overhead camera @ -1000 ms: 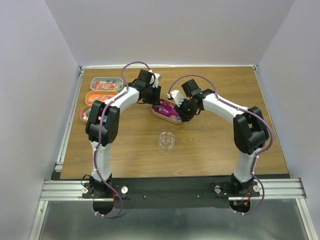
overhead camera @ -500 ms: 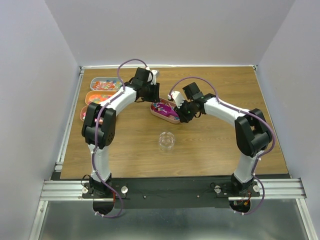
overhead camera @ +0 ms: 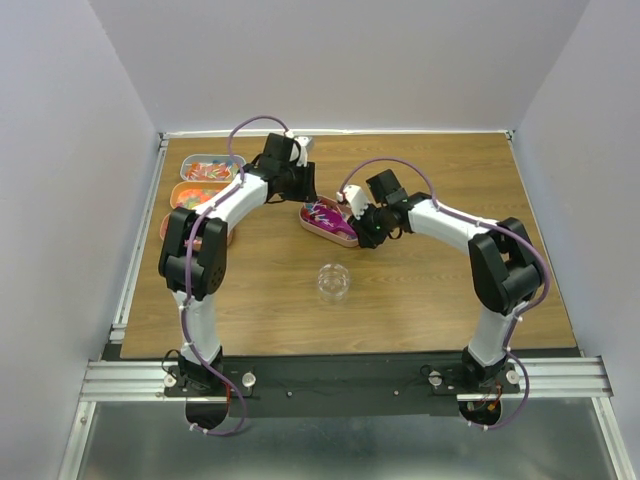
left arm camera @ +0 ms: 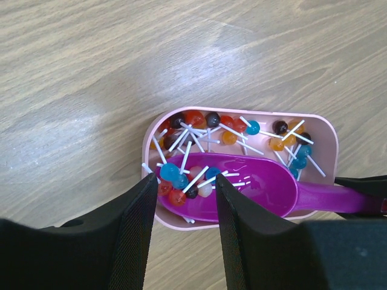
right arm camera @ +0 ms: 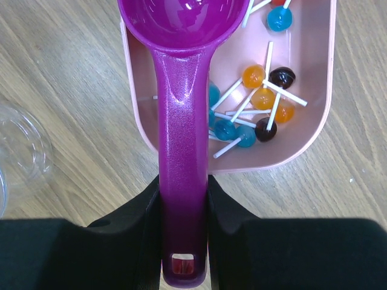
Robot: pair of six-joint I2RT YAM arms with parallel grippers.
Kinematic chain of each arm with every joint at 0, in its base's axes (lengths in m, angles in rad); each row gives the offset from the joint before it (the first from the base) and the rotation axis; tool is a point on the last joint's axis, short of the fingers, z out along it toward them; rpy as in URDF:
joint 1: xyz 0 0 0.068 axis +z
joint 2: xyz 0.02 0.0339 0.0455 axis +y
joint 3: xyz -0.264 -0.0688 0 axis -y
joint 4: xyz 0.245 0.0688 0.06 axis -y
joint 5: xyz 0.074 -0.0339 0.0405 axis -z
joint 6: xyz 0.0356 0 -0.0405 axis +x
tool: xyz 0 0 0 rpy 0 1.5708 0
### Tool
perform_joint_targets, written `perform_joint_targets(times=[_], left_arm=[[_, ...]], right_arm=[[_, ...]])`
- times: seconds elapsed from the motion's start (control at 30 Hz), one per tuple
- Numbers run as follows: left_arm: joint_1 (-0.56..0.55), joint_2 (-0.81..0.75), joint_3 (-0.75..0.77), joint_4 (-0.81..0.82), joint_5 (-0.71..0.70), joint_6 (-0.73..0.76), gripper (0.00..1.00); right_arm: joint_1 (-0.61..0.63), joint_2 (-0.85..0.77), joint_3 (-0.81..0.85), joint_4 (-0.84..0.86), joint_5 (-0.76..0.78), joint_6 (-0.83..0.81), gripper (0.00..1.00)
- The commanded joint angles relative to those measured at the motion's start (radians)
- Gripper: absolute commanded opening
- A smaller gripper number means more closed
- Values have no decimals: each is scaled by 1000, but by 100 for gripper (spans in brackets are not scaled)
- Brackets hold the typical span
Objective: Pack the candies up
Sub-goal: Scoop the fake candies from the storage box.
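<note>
The candies are small lollipops (left arm camera: 211, 128) with white sticks, lying in a pink tray (left arm camera: 329, 130) at the table's middle (overhead camera: 345, 238). My right gripper (right arm camera: 183, 199) is shut on the handle of the magenta scoop (right arm camera: 181, 121), whose bowl lies in the tray. Several lollipops (left arm camera: 181, 178) rest in the tip of the scoop's bowl (left arm camera: 266, 181). More lollipops (right arm camera: 260, 103) lie in the tray beside the handle. My left gripper (left arm camera: 184, 199) is open and empty, hovering over the tray's far end. In the top view the left gripper (overhead camera: 300, 187) and right gripper (overhead camera: 362, 225) flank the tray.
A clear empty jar (overhead camera: 333, 282) stands nearer than the tray and shows at the left edge of the right wrist view (right arm camera: 21, 151). Three more candy trays sit at the back left (overhead camera: 208, 170), partly hidden by the left arm.
My left arm has risen a little. My right gripper has held the scoop nearly still in the pink tray.
</note>
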Motion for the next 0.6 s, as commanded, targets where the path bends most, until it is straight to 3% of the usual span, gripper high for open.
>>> perform_joint_targets(times=[0.0,0.57], left_arm=[[12,-56,-21,22,24,-10,51],[32,-113,-60,55,10,-10,51]], right_arm=[[-4,-47,-33,35,-29,14,1],[-23,-88,-108,110,-53,34,1]])
